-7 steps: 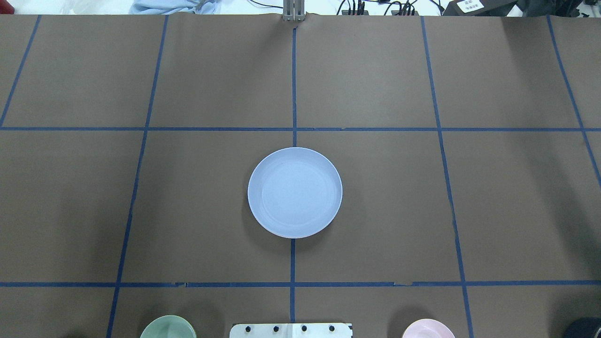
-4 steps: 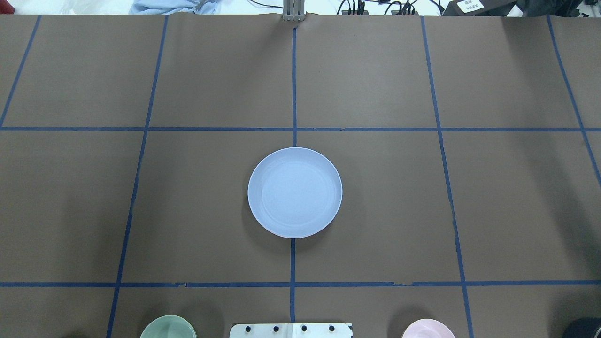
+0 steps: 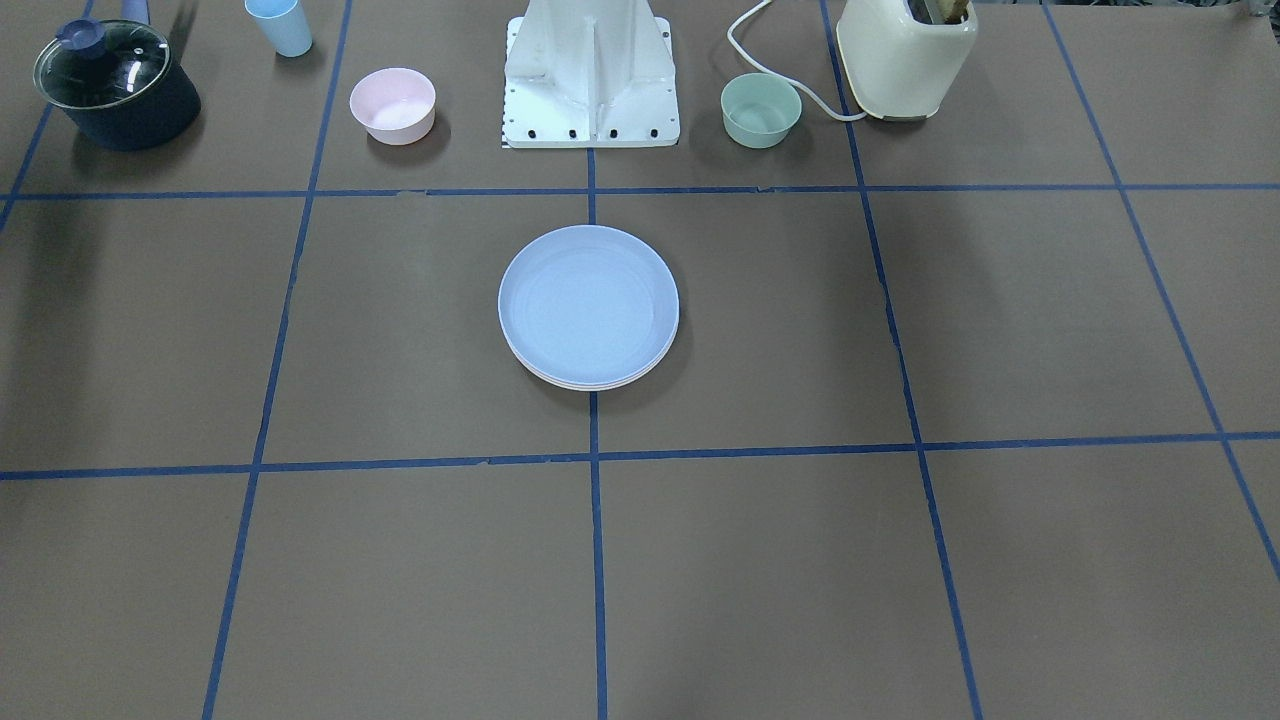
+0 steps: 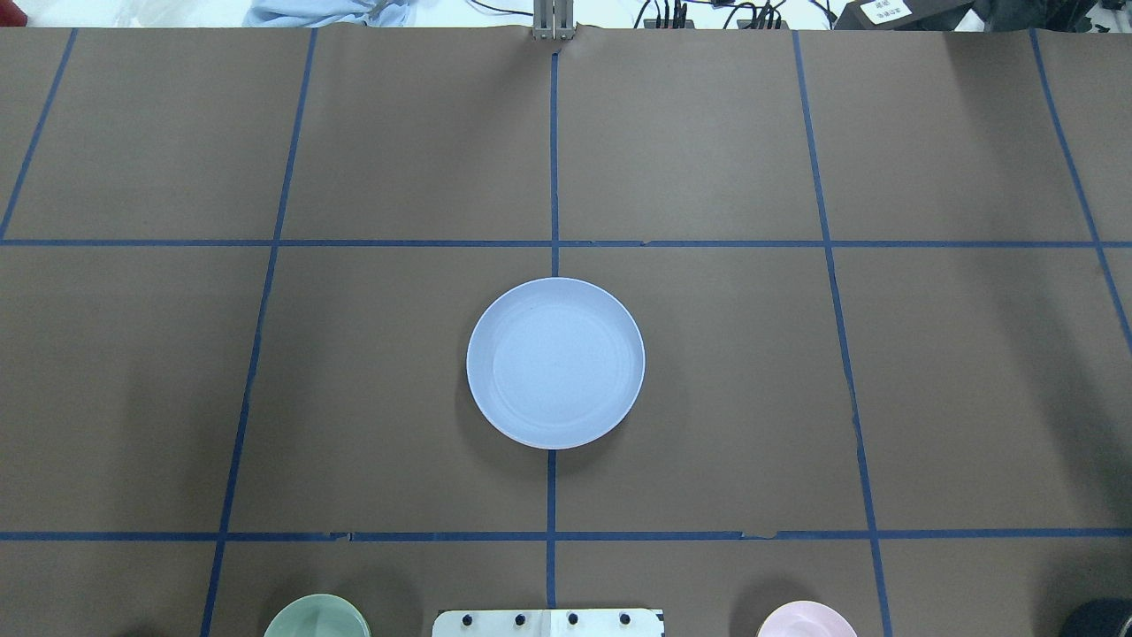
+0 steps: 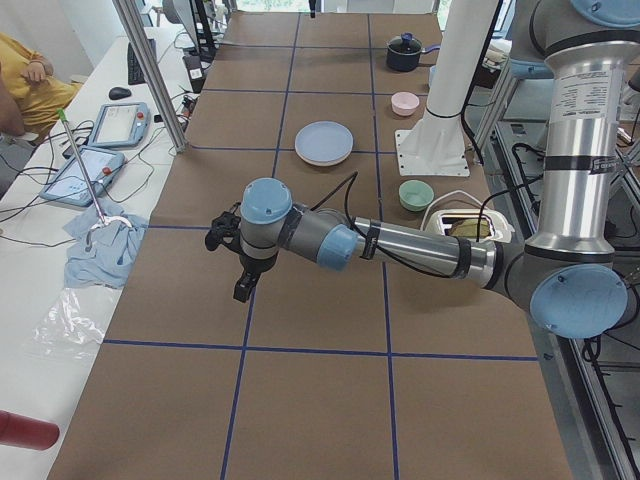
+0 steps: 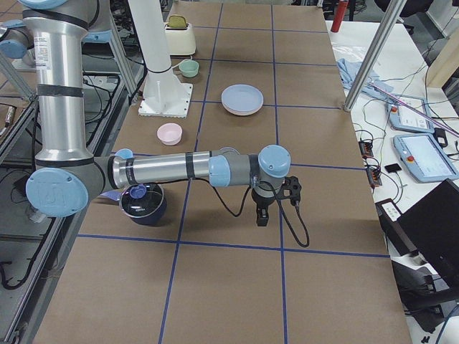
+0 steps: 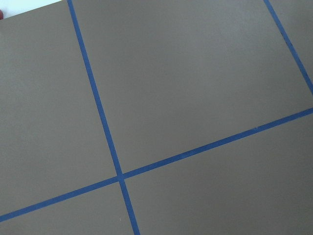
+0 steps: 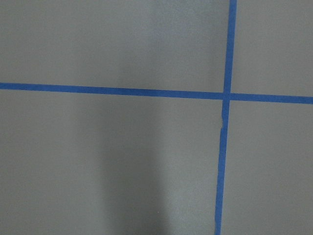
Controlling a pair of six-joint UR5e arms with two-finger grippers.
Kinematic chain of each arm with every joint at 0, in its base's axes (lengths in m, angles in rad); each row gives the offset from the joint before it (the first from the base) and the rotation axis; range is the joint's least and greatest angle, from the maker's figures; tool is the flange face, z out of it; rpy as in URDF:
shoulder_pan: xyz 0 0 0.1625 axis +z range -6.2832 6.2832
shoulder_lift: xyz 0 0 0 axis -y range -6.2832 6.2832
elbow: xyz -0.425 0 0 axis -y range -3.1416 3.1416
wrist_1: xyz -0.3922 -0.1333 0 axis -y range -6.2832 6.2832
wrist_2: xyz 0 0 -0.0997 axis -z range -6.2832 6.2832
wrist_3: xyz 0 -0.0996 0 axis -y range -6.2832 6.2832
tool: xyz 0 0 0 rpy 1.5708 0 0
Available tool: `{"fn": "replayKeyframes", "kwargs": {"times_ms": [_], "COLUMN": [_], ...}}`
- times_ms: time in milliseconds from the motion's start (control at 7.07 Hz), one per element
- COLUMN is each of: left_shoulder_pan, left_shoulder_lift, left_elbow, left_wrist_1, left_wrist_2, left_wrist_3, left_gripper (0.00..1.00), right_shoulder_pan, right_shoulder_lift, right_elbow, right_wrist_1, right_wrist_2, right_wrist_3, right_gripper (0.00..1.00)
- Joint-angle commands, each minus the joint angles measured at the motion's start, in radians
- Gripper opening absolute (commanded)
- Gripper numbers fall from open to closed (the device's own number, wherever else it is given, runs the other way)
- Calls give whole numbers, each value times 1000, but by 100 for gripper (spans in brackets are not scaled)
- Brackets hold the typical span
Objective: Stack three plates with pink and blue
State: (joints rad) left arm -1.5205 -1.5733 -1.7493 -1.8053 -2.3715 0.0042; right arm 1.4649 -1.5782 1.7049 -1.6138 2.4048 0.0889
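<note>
Bowls are found along the robot-side edge of the bench (image 3: pixel 900 560). A pink bowl (image 3: pixel 392 104) and a green bowl (image 3: pixel 761 110) are set on either side of the base plate (image 3: pixel 590 120), well apart from the task's things.

Further out, at the middle of the bench, the three plates are seen as one stack on the centre tape line (image 3: pixel 596 560). The blue plate (image 3: pixel 588 300) is uppermost. The pale rims of the lower plates (image 3: pixel 592 384) are shown just beneath its operator-side edge and look pinkish in the right side view. Their order cannot be made out.

The left end effector (image 5: pixel 242 291) is hung over the bench towards its left end, and the right end effector (image 6: pixel 262 219) towards its right end. Both are pointed downward and no plate is seen in either. Their jaws are wide open.

The stack lies between the two, inward along the bench from each and well apart from both. Neither arm can be called the nearer. The plates are round, so no long axis has to be matched. The stacking is judged complete. Any correction would have to be made by a reach inward to the bench's centre.
</note>
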Motion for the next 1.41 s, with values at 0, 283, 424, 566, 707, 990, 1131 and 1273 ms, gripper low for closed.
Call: {"fn": "replayKeyframes", "kwargs": {"times_ms": [0, 283, 424, 566, 707, 990, 1131, 1273], "left_shoulder_pan": [-3, -1, 2, -6, -3, -1, 3, 2], "left_shoulder_lift": [6, 30, 60, 88, 137, 134, 130, 130], "left_elbow": [-37, -87, -84, -119, -212, -243, -240, -243], "left_wrist_1": [1, 6, 0, 3, 15, 27, 27, 26], "left_wrist_2": [2, -3, 0, -9, -6, -3, 3, 3], "left_wrist_3": [0, -3, 2, 5, -6, -6, -7, -10], "left_gripper": [99, 99, 99, 99, 99, 100, 99, 100], "right_shoulder_pan": [0, 34, 34, 38, 40, 49, 58, 57], "right_shoulder_lift": [-5, -58, -60, -63, -63, -69, -69, -66], "right_elbow": [-7, 54, 55, 70, 79, 75, 123, 90], "right_wrist_1": [0, 0, 0, 0, 0, 0, 0, 0], "right_wrist_2": [1, -2, -19, -19, -24, -21, -22, -41], "right_wrist_3": [2, 0, -1, -5, 0, 0, 3, 0], "right_gripper": [100, 100, 100, 100, 100, 100, 100, 100]}}
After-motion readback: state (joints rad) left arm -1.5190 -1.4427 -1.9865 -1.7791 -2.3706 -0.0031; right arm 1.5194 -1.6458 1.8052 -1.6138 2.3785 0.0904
